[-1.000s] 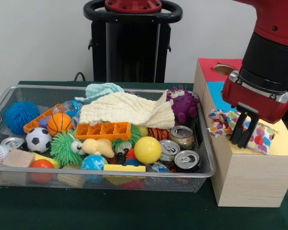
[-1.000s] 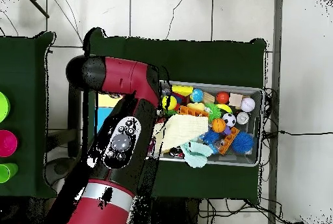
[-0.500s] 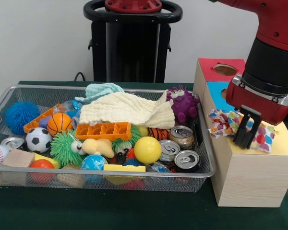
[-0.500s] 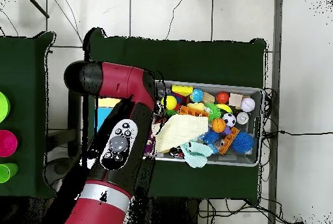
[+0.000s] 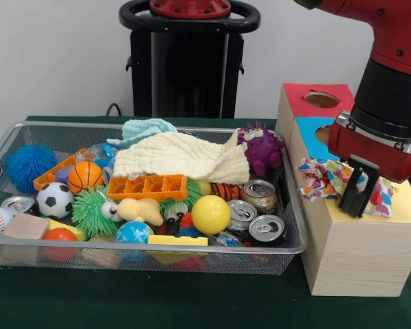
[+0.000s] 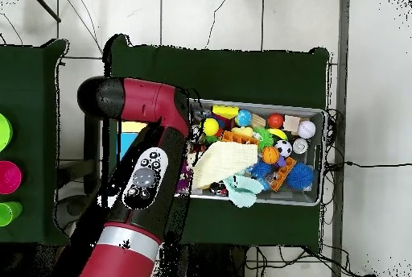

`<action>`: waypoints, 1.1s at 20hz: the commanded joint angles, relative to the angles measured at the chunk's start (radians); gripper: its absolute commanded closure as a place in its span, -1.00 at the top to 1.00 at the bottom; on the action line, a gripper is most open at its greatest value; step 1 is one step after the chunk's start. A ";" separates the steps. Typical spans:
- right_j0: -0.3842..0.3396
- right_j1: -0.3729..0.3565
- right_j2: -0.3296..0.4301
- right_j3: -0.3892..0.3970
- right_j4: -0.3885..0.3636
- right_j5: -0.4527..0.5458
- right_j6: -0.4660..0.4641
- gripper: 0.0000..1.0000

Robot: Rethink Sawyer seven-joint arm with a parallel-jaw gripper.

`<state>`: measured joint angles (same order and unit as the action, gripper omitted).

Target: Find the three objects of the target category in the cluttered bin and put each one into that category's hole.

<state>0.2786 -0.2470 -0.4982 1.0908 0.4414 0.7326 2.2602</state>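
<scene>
the landmark here is the wire-mesh bin [image 5: 291, 205], a wide shallow silver tray sitting on a dark green table cover [image 5: 157, 301]. behind the bin, against a plain pale wall [image 5: 55, 55], stands the robot's black pedestal [image 5: 188, 68]. in the overhead view the green cover [image 6: 241, 68] lies on a floor of pale tiles [image 6: 370, 88] with dark cables trailing across it, and the bin [image 6: 320, 158] sits on the cover.

just beside the bin's right end in the front view stands a light wooden box [image 5: 349, 253] whose top is split into red, blue and yellow panels; the red panel has a round hole [image 5: 321, 100]. on the box top, near the bin, lies a crumpled wrapper [image 5: 322, 179] printed in many bright colours, with polka dots showing on its far side.

the gripper [image 5: 357, 199] hangs from the red arm [image 5: 390, 82] above that wrapper, its dark fingers drawn close together and empty, their tips at the wrapper's edge; i cannot tell if they touch it.

inside the bin a cream cloth [image 5: 181, 156] lies over the rear middle, a pale blue cloth [image 5: 147, 129] behind it, a purple plush monster [image 5: 260, 147] in the corner nearest the box, three drink cans [image 5: 253, 212] in front of it, and a yellow ball [image 5: 211, 214] next to the cans.
</scene>
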 commanded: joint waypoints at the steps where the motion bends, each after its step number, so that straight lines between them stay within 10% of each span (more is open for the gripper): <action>1: -0.005 0.040 0.150 0.091 0.029 -0.060 0.183 -1.00; 22: -0.016 0.022 0.175 0.097 0.024 -0.010 0.138 -1.00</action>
<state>0.2772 -0.2488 -0.4932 1.0908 0.4414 0.7323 2.2602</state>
